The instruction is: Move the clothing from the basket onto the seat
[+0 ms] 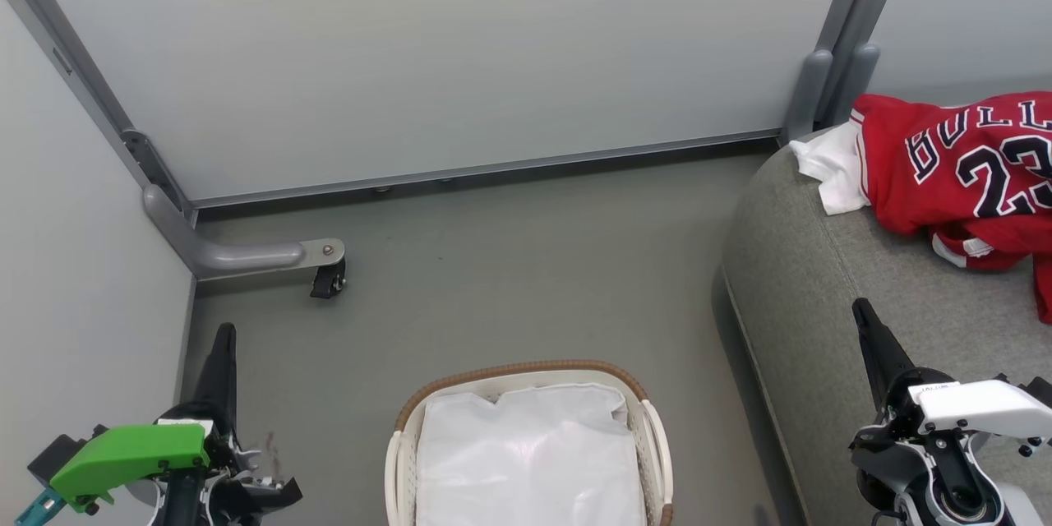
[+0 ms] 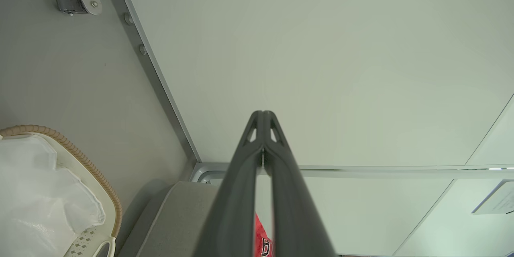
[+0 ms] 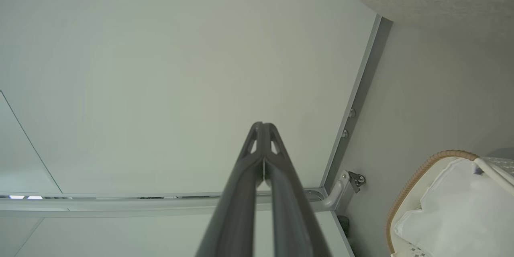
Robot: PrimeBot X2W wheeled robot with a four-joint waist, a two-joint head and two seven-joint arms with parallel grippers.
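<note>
The clothing (image 1: 962, 173), a red jersey lettered "BULLS 23" with a small white cloth (image 1: 834, 164) beside it, lies on the grey seat (image 1: 789, 288) at the right. The white slatted basket (image 1: 526, 370) with its brown rim stands on the floor at the bottom centre, holding a glossy white liner sheet (image 1: 526, 460). My left gripper (image 1: 224, 334) is shut and empty at the lower left, away from the basket. My right gripper (image 1: 860, 308) is shut and empty over the seat's front edge. Both wrist views show fingertips pressed together: left gripper (image 2: 263, 113), right gripper (image 3: 263, 124).
Pale partition panels close off the back and left, with a grey metal foot and caster (image 1: 329, 279) on the floor at the left. Grey floor (image 1: 509, 279) lies between basket, panels and seat.
</note>
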